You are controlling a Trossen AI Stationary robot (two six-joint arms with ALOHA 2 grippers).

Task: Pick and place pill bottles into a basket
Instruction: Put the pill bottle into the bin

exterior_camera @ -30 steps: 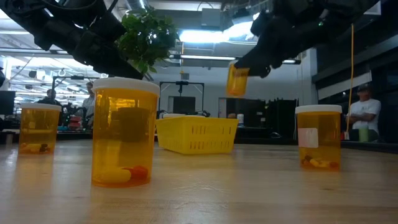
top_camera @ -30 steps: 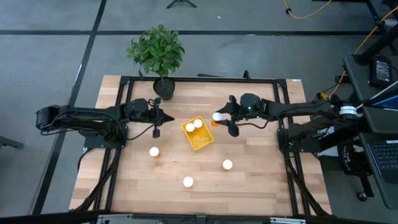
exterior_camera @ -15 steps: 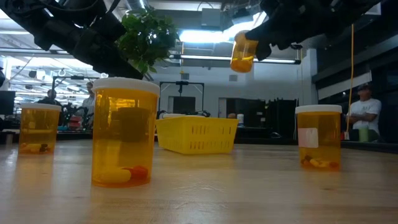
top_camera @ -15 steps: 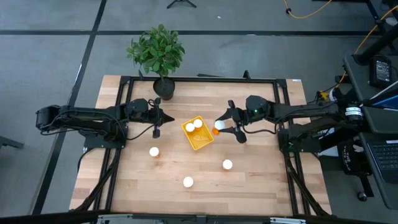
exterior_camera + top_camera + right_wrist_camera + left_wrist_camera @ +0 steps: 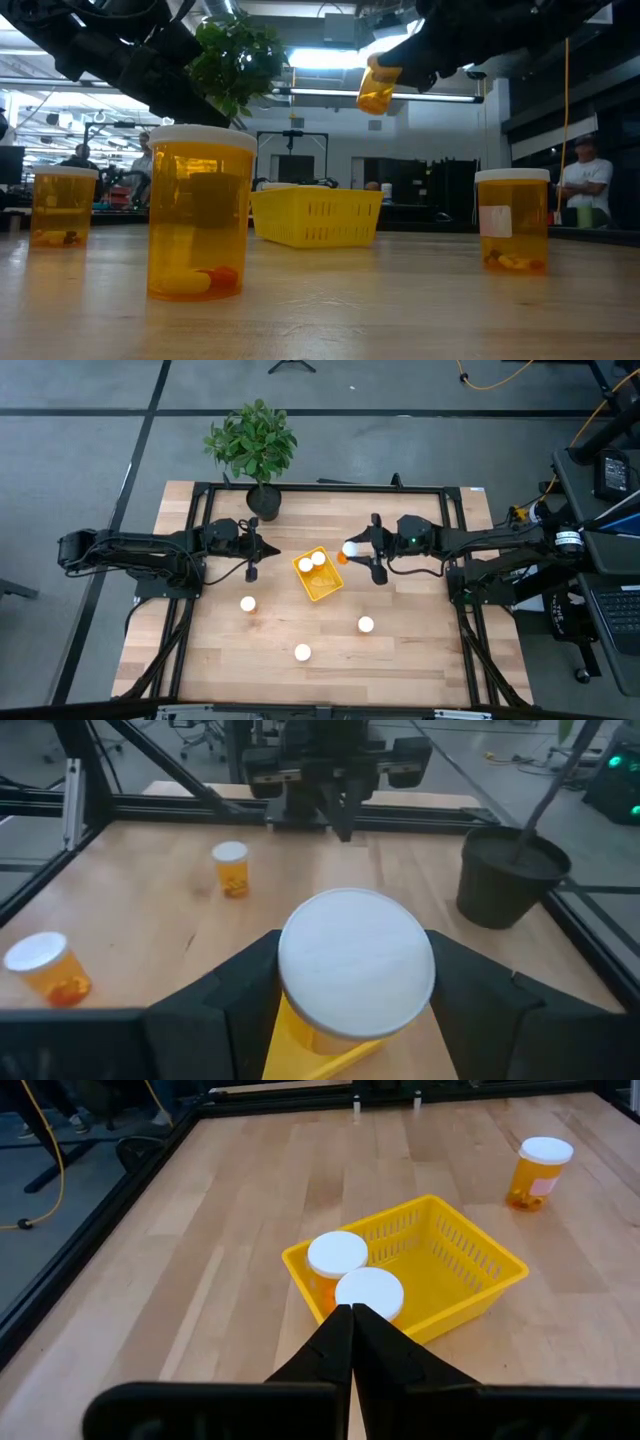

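The yellow basket [image 5: 322,582] sits mid-table with two white-capped pill bottles [image 5: 337,1253] [image 5: 368,1293] standing in it. My right gripper [image 5: 376,549] is shut on another orange pill bottle [image 5: 378,88], high above the table just right of the basket. Three more bottles stand on the wood nearer the front [image 5: 247,603] [image 5: 366,624] [image 5: 302,652]. My left gripper [image 5: 252,552] hangs shut to the left of the basket, touching nothing. My right gripper pinches the pill bottle between its two fingers [image 5: 235,990], one on each side, just below the white cap [image 5: 355,965]. The fingers come nearly level from the table's right side. The bottle is lifted clear and tilted, its cap leaning over.
A black pot with a green plant [image 5: 262,498] stands at the far edge behind the basket. A dark metal frame [image 5: 320,488] rims the table. People [image 5: 578,185] show in the room beyond. Bare wood lies along the near edge.
My right gripper has risen with the pill bottle, carrying it well above the basket's rim. The bottle, close to upright a second ago, now leans over.
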